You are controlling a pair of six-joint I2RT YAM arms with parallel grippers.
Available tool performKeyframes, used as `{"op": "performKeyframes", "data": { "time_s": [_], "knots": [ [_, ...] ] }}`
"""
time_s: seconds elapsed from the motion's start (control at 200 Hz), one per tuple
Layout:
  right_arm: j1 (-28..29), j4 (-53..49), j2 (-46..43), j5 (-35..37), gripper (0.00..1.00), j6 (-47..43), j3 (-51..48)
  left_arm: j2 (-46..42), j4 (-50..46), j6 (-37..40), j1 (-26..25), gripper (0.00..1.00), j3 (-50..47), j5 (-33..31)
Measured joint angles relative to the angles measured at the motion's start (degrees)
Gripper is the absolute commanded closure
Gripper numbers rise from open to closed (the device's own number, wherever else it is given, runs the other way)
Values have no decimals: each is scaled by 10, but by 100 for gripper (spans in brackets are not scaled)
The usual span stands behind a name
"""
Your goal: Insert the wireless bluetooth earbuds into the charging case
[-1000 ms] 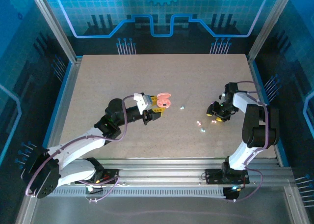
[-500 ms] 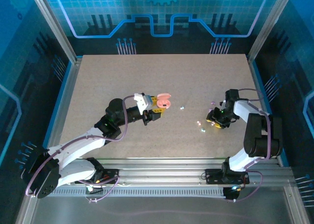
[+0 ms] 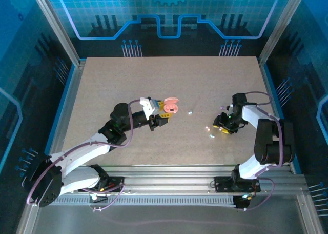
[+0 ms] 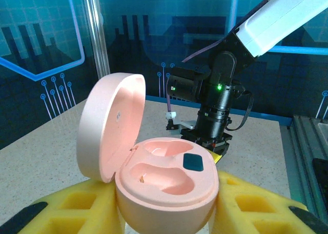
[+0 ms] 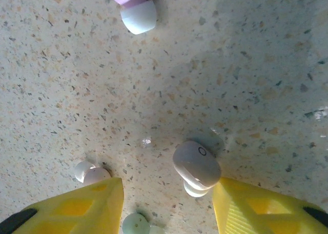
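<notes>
My left gripper (image 4: 166, 206) is shut on a pink charging case (image 4: 164, 180) and holds it upright. Its lid is open and both wells are empty. From above, the case (image 3: 171, 106) sits mid-table at the left gripper (image 3: 163, 112). My right gripper (image 5: 166, 193) points down at the table, open. A white earbud (image 5: 196, 166) lies against the inner side of its right finger (image 5: 256, 208). A greenish earbud (image 5: 136, 225) lies between the fingers, and a pinkish one (image 5: 89, 173) sits at the left finger's tip. From above, the right gripper (image 3: 224, 124) hovers beside small specks (image 3: 207, 128).
A lilac-and-white earbud (image 5: 136, 8) lies farther out on the speckled table (image 5: 246, 64). Another speck (image 3: 190, 111) lies between the two grippers. The right arm (image 4: 215, 100) stands well to the right of the case. Blue walls and metal posts (image 3: 56, 28) ring the table.
The right gripper has moved a little nearer and to the left, settling low over the earbuds. The left arm and the case have stayed still.
</notes>
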Motion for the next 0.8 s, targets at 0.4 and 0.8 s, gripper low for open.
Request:
{"op": "performKeyframes", "data": {
  "time_s": [0.4,0.8],
  "knots": [
    [0,-4,1,38,49,-21,16,0,0,0,0,60,0,0],
    [0,1,37,36,51,-32,42,0,-1,0,0,60,0,0]
  ]
}}
